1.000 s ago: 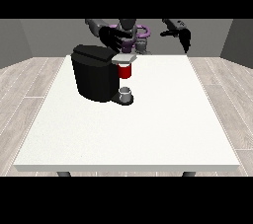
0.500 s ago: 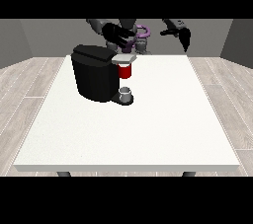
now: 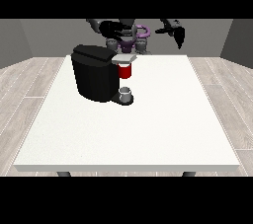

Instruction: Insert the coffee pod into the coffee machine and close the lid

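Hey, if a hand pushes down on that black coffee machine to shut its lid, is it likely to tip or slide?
The coffee machine looks broad and blocky with a wide base flat on the white table, so it probably won't tip. It likely stays rigid under a push. The smooth tabletop might let it slide if pushed sideways rather than straight down.

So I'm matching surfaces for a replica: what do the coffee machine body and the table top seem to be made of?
The coffee machine looks like matte black plastic: dark all over, with only faint highlights. The table top looks like a white laminate or painted board, with a flat, even, faintly speckled surface, though the look leaves this open.
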